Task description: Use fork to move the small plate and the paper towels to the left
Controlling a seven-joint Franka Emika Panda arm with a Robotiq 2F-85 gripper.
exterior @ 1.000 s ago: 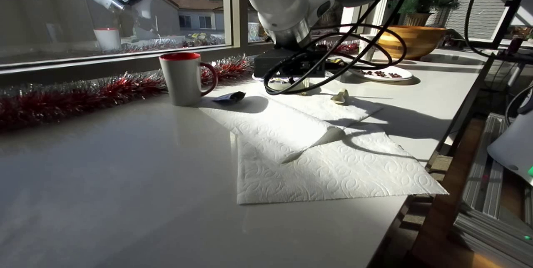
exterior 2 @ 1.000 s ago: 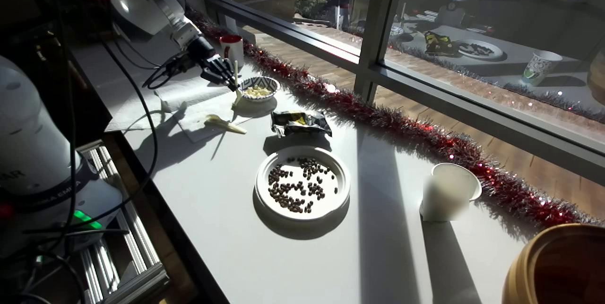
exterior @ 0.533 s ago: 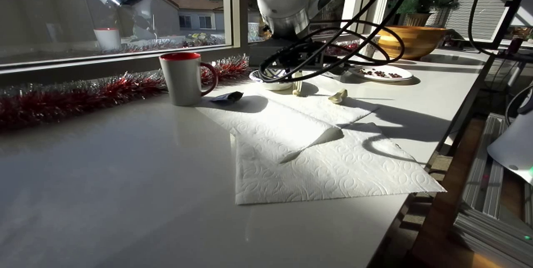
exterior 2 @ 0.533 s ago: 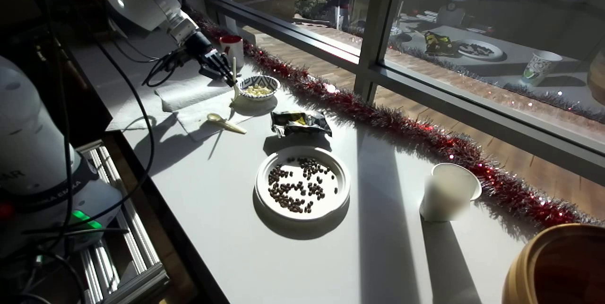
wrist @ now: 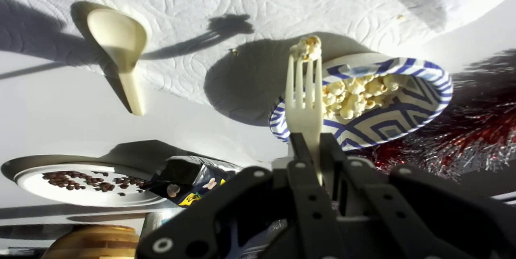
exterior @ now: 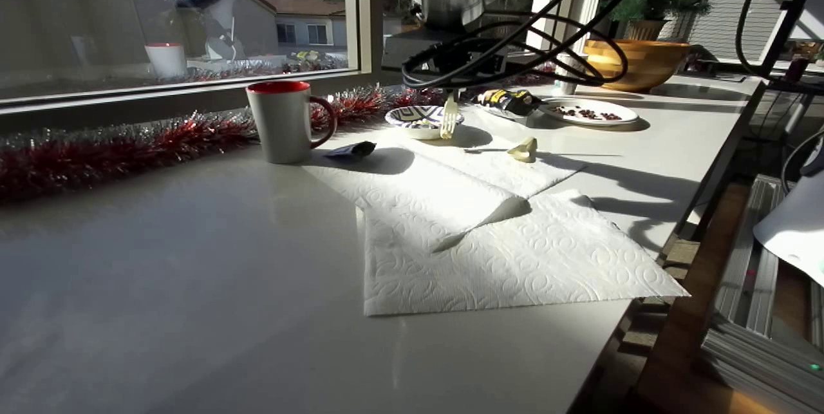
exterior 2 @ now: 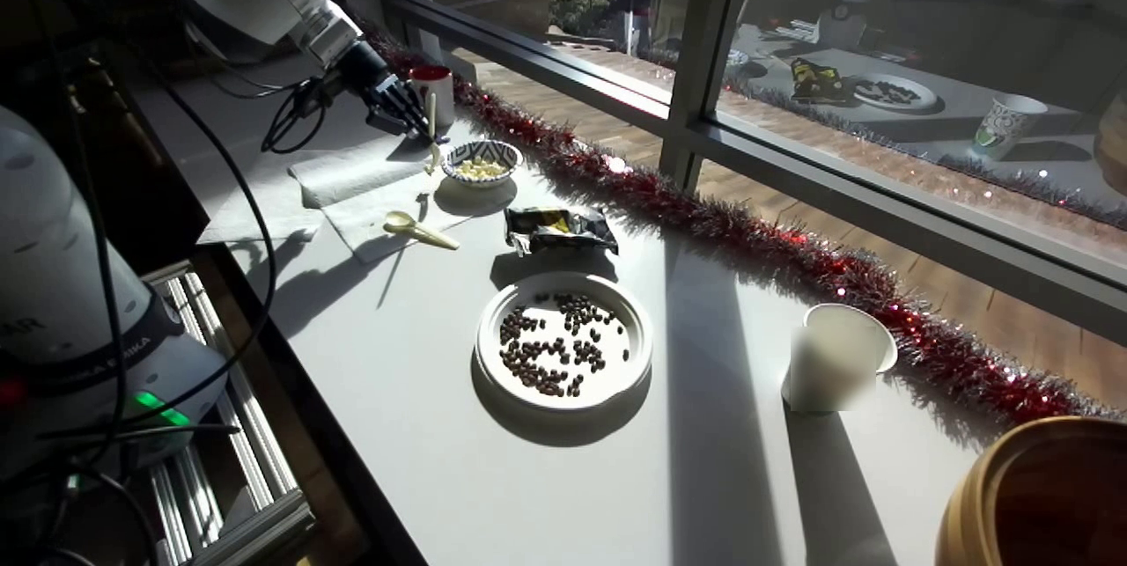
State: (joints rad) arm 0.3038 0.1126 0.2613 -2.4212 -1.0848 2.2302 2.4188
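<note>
Currently, the fork (wrist: pixel 304 119) is pinched in the hand (wrist: pixel 313 140), pointed downward, with popcorn (wrist: pixel 308 48) carried at its tip. It is held clear of the surface (exterior: pixel 193 311), just beside the small plate (wrist: pixel 389 129), which is partly filled with more popcorn. Overlapping paper towels (exterior: pixel 463 275) are spread nearby, one corner projecting past the surface's edge; a spoon (wrist: pixel 117 33) is laid partly on them.

Blue-patterned small plate (wrist: pixel 389 130) (cream fork (wrist: pixel 304 120)), white swirl-embossed towels (exterior: pixel 489 269)
</note>
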